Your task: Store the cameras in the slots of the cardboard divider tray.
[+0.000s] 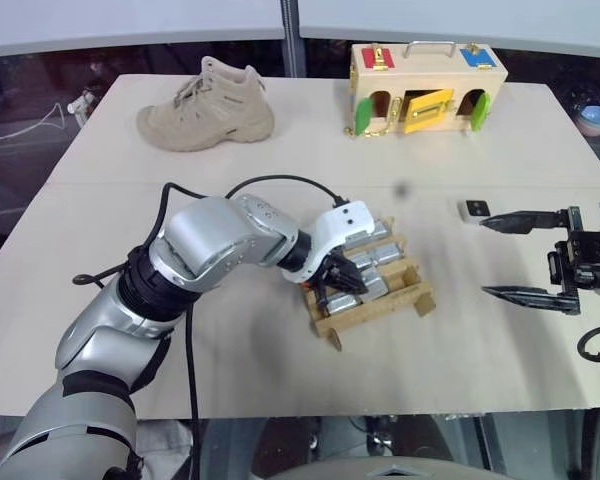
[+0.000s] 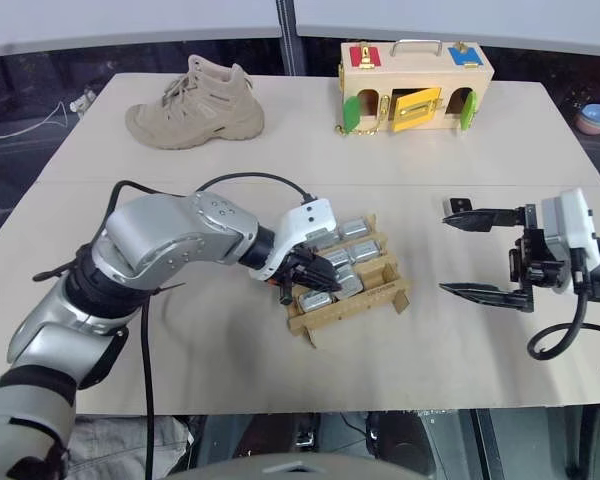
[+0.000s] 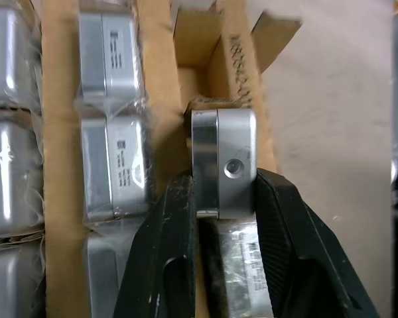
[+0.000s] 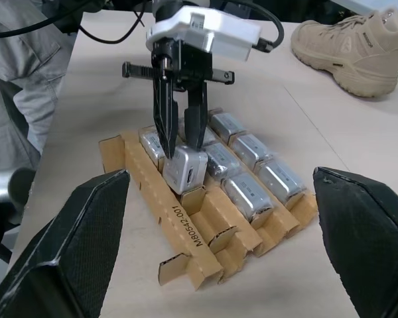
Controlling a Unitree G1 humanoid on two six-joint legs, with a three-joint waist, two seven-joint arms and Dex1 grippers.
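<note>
Gripping one camera (image 4: 184,169) in the left tool (image 4: 180,142) over a front-row slot of the cardboard divider tray (image 1: 380,310) mid-counter (image 1: 280,130), holding the right tool (image 1: 507,257) wide and empty by the right edge.

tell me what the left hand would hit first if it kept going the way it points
Probably the tray. The left hand, shut on a camera, points down at the near row's slots, so the camera would likely land in a slot or on a divider; depth is unclear.
</note>
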